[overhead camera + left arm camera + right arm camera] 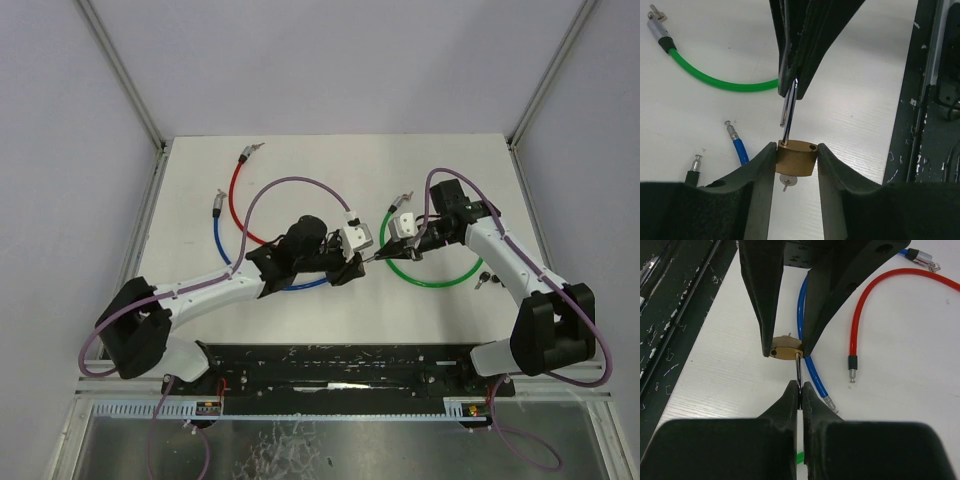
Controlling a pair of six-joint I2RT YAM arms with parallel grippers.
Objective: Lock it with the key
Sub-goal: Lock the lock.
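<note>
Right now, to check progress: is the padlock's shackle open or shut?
Open: the shackle enters the brass padlock on one side only; its other hole shows empty.

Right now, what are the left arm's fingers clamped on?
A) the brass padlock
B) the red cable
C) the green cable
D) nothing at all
A: in the left wrist view the brass padlock sits squeezed between the left arm's fingers, while the right arm's fingers pinch its shackle.
</note>
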